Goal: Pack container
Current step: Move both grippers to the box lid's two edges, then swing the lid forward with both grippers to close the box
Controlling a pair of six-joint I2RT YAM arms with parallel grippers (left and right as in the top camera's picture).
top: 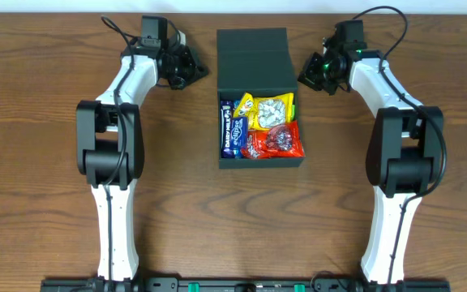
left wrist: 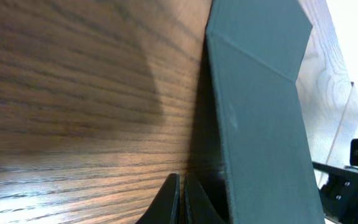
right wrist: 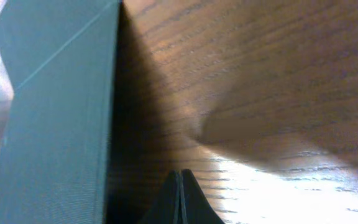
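Wooden table [top: 47, 49], dark square container [top: 254, 50], lid open

left arm [top: 112, 130]: white shells, chunky black joint housings, black cable looping off the wrist | right arm [top: 400, 154]: same white/black combo, thin black cable up top, little green light glowing by the wrist | left gripper [top: 201, 73] + right gripper [top: 306, 77]: all black | fingertips [right wrist: 180, 199]: dark, matte, wedge-shaped | base rail [top: 242, 285]: black with green bits
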